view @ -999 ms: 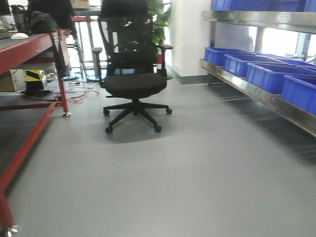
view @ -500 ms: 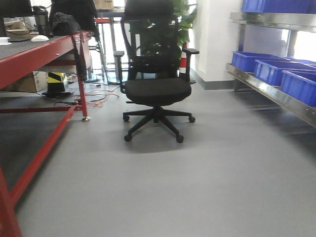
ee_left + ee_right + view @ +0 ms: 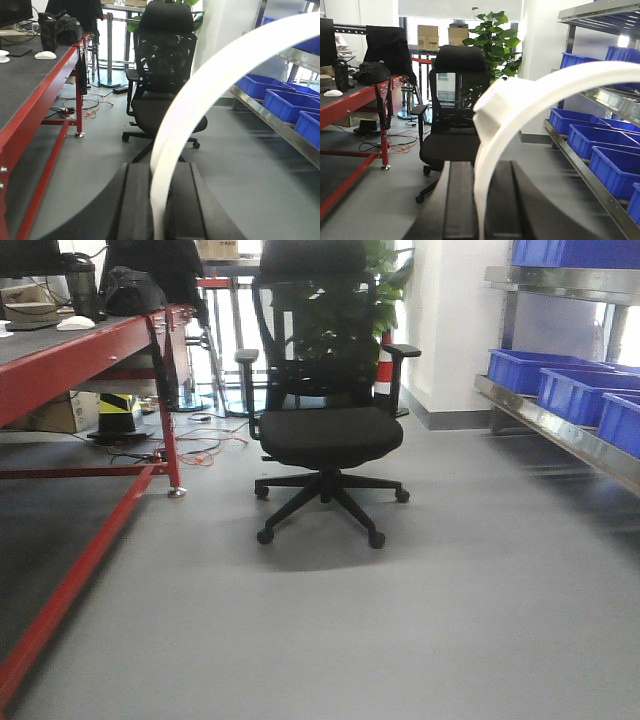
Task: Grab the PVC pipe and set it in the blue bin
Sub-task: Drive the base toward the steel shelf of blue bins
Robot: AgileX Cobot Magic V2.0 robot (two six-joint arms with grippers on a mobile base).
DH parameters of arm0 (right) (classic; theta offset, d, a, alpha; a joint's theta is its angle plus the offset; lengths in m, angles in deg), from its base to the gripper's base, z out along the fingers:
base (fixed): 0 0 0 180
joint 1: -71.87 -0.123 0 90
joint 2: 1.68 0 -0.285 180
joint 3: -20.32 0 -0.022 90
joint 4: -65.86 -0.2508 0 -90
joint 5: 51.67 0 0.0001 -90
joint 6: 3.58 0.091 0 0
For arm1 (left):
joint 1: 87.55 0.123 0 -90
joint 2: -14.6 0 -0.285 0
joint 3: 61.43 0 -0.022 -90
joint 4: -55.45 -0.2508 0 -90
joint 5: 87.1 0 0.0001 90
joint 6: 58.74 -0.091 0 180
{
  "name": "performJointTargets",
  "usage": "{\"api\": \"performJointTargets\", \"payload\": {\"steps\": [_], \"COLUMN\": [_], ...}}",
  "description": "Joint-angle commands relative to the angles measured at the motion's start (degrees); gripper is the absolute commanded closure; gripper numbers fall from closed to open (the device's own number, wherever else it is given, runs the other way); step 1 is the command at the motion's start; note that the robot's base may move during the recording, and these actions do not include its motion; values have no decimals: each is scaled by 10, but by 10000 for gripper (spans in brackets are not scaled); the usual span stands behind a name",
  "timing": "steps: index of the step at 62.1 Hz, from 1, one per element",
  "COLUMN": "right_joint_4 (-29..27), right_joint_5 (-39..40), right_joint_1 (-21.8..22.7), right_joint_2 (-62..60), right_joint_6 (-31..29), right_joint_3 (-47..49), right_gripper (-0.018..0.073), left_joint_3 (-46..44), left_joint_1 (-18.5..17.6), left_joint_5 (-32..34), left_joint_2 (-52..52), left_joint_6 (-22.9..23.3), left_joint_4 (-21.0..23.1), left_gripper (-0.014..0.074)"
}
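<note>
In the right wrist view my right gripper [image 3: 479, 166] is shut on the PVC pipe [image 3: 520, 100], a thick white curved piece with a blocky flange, which arcs up and to the right. In the left wrist view my left gripper [image 3: 159, 168] is shut on a long thin flat white arc strip [image 3: 215, 75] that also sweeps up to the right. Blue bins [image 3: 540, 368] stand on the metal shelf along the right wall, also seen as blue bins [image 3: 592, 137] and blue bins [image 3: 287, 102]. Neither gripper shows in the front view.
A black office chair [image 3: 325, 435] stands ahead in mid-floor. A red-framed table [image 3: 90, 350] runs along the left, with cables [image 3: 205, 445] on the floor behind it. The steel shelf rail [image 3: 560, 425] lines the right side.
The front view has swung left and moved forward: the chair has shifted right and grown larger, the bins have slid toward the right edge, and more of the red table shows.
</note>
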Motion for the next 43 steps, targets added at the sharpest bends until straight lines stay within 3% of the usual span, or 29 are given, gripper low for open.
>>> {"api": "performJointTargets", "payload": {"steps": [1,43], "right_joint_4": [6,6], "right_joint_5": [9,9], "right_joint_1": [0,0], "right_joint_2": [0,0], "right_joint_6": [-5,-5], "right_joint_3": [-1,-1], "right_gripper": [724,724], "left_joint_3": [1,1], "left_joint_1": [-3,-3], "left_joint_5": [19,19], "left_joint_2": [-2,-2], "left_joint_6": [-1,-1], "left_joint_4": [0,0], "left_gripper": [707,707]}}
